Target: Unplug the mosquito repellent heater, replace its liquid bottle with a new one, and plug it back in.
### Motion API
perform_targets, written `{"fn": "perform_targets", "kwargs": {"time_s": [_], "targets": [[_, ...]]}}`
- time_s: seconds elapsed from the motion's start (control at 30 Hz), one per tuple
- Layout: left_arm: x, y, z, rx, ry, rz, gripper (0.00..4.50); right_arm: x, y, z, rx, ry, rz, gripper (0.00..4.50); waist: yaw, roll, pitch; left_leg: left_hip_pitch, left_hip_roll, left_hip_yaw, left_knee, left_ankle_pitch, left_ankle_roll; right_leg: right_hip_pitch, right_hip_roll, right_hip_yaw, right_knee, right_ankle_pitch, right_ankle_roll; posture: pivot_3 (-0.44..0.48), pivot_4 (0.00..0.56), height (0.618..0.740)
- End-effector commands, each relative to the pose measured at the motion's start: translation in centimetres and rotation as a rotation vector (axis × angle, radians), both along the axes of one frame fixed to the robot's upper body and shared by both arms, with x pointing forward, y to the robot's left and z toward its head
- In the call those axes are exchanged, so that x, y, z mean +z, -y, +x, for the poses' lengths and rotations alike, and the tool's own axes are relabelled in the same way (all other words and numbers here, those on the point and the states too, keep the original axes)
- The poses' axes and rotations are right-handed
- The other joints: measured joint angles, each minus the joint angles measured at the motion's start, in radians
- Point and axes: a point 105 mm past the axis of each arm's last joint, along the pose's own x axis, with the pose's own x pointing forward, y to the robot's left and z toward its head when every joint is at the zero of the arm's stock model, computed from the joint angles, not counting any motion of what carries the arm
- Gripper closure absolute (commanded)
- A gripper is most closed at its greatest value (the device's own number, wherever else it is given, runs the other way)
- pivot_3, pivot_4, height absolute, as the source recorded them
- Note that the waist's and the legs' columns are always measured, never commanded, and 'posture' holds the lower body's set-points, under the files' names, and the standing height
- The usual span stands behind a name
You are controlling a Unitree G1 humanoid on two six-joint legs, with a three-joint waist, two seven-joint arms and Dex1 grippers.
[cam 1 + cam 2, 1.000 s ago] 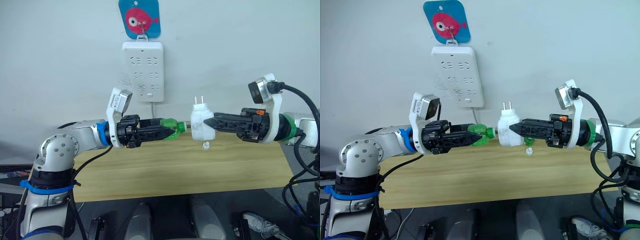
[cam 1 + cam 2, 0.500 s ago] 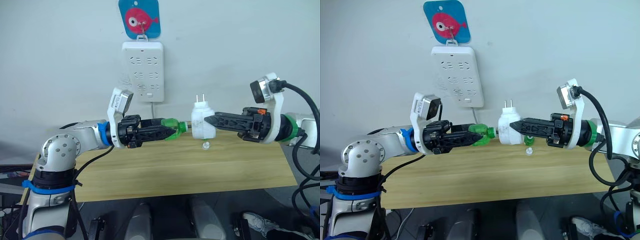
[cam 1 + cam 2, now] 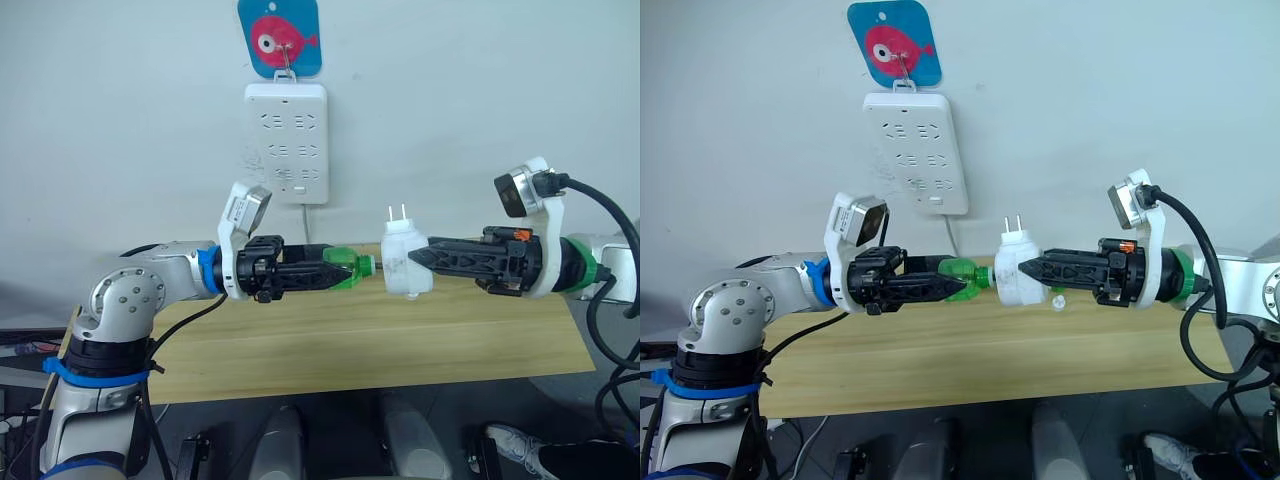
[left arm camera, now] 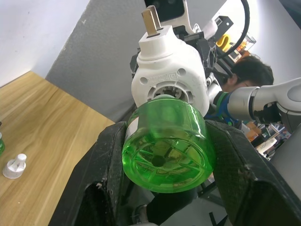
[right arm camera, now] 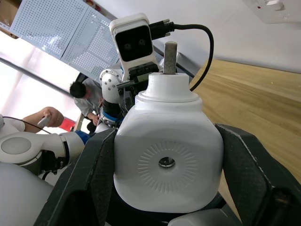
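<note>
Fingers of the left gripper (image 3: 335, 275) are seen in the left eye view clamped on the green liquid bottle (image 3: 345, 271), held level above the wooden tabletop (image 3: 330, 340). Fingers of the right gripper (image 3: 418, 254) are closed on the mosquito repellent heater (image 3: 404, 265), whose prongs point up; the bottle neck meets the heater's left side. A white power strip (image 3: 286, 142) hangs on the far wall under a fish hook (image 3: 280, 38).

In the left wrist view, the bottle base (image 4: 165, 152) is pinched between both fingers (image 4: 110, 174), with the heater (image 4: 167, 77) just beyond; a small white cap (image 4: 14, 165) lies on the tabletop.

In the right wrist view, the heater (image 5: 167, 157) is gripped at both sides.
</note>
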Motion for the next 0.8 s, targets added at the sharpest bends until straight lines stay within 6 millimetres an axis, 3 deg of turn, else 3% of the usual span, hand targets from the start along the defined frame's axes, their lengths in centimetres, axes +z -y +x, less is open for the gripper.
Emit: {"fn": "perform_targets", "kwargs": {"time_s": [0.03, 0.27, 0.6, 0.8], "targets": [[0.7, 0.3, -0.4, -0.017, 0.045, -0.01, 2.24, 0.9, -0.7, -1.3, 0.076, 0.032, 0.022, 1.63, 0.0, 0.0, 0.0, 0.0, 0.0, 0.0, 0.0, 0.0, 0.0, 0.0, 0.0, 0.0, 0.0, 0.0, 0.0, -0.157, 0.186, 0.734], [1.3, 0.8, -1.4, -0.074, 0.036, -0.037, 2.24, 0.7, -0.5, -0.8, 0.045, 0.023, 0.012, 1.63, 0.0, 0.0, 0.0, 0.0, 0.0, 0.0, 0.0, 0.0, 0.0, 0.0, 0.0, 0.0, 0.0, 0.0, 0.0, -0.157, 0.186, 0.734], [1.4, 0.4, -0.1, 0.004, 0.039, -0.041, 2.24, 0.6, -0.2, -0.7, 0.04, 0.018, 0.002, 1.63, 0.0, 0.0, 0.0, 0.0, 0.0, 0.0, 0.0, 0.0, 0.0, 0.0, 0.0, 0.0, 0.0, 0.0, 0.0, -0.159, 0.187, 0.734], [1.6, 0.4, -0.3, -0.008, 0.023, -0.068, 2.24, 0.7, -0.1, -0.5, 0.028, 0.017, 0.005, 1.63, 0.0, 0.0, 0.0, 0.0, 0.0, 0.0, 0.0, 0.0, 0.0, 0.0, 0.0, 0.0, 0.0, 0.0, 0.0, -0.161, 0.188, 0.734]]}}
